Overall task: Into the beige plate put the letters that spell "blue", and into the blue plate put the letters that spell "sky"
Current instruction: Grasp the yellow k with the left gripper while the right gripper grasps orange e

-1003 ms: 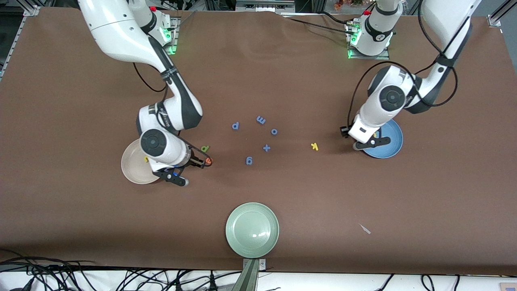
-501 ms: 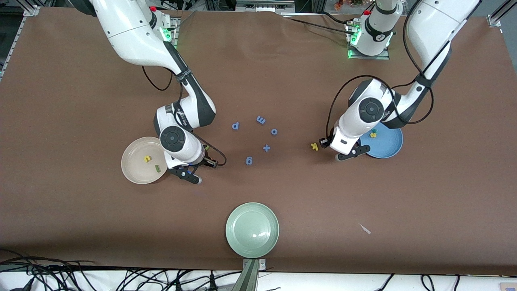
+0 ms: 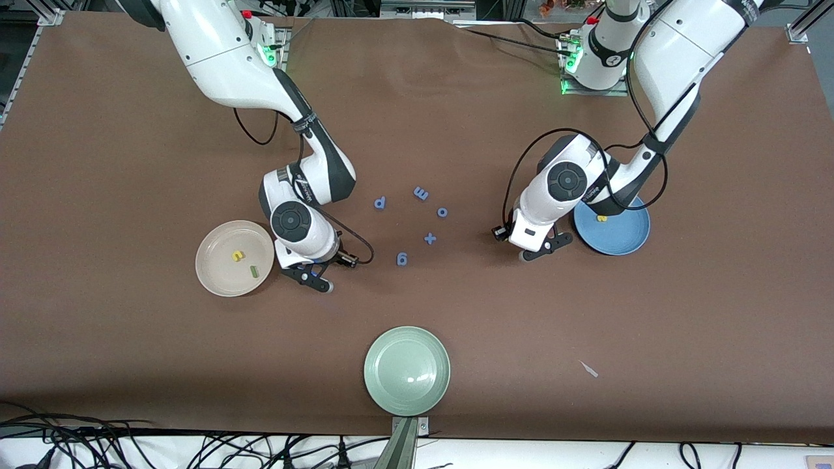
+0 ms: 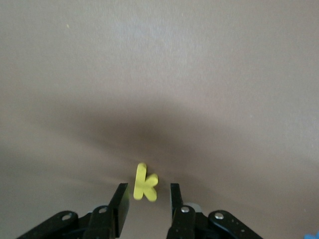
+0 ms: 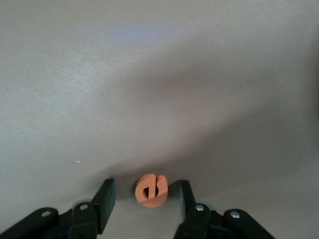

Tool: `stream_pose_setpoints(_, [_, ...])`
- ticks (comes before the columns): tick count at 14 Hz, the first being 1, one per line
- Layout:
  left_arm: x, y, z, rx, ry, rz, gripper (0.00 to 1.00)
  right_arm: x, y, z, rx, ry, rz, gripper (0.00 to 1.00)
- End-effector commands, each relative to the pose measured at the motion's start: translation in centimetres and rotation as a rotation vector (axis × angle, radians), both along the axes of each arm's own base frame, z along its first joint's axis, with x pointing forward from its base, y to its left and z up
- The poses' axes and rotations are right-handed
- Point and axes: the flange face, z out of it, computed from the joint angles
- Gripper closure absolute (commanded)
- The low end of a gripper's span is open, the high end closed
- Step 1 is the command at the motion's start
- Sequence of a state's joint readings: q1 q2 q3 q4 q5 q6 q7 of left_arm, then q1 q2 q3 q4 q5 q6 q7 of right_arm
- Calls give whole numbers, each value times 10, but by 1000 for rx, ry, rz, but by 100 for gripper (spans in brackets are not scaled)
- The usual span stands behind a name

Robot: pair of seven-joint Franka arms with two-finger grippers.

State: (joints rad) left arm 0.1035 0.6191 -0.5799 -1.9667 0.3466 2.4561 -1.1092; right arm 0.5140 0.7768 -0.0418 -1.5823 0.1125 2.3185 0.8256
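Both grippers low over letters that only the wrist cameras reveal

Left wrist view: yellow k (image 4: 145, 182) between the left gripper (image 4: 147, 201)'s parted fingers, ungripped; right wrist view: orange e (image 5: 151, 189) inside the wider-spread right gripper (image 5: 144, 199). From the front both letters are hidden; blue plate (image 3: 625, 238) centre-right, beige plate (image 3: 218, 277) centre-left.

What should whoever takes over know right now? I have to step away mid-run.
Left gripper: open, down at the table, fingers either side of the yellow k, no grip yet.
Right gripper: open, either side of the orange e.
Done: yellow u and green l lie in the beige plate; a small yellow letter lies in the blue plate.
Left: k to blue, e to beige. Green b and teal letter not visible; check.
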Motion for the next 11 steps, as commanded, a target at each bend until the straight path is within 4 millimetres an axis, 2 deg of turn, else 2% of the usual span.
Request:
stream_pose_setpoints(1, [9,-5,-13,48,-30,-33,59,-1,-3,-1,-2,-7,1,40])
stream_pose_setpoints(2, [8,-5,-15,57,-32,-32,59,-1,-2,-2,-1,-7,1,42])
stream_pose_setpoints(4, [5,-11,-17,58,-29,-22,59,-2,-1,-2,-1,-8,1,54])
stream_pose_setpoints(8, [-1,-20,-18,63,-23,-30,59,-2,-1,0,-2,-5,5,98])
stream_pose_setpoints(9, [-2,-20,-17,65,-25,-32,59,0,-4,3,-3,-8,5,100])
stream_pose_setpoints(10, [-4,-22,-18,69,-21,-36,59,6,-9,13,0,-22,20,100])
stream_pose_setpoints(11, [-4,-21,-19,76,-16,-39,59,15,-29,30,-17,-6,38,100])
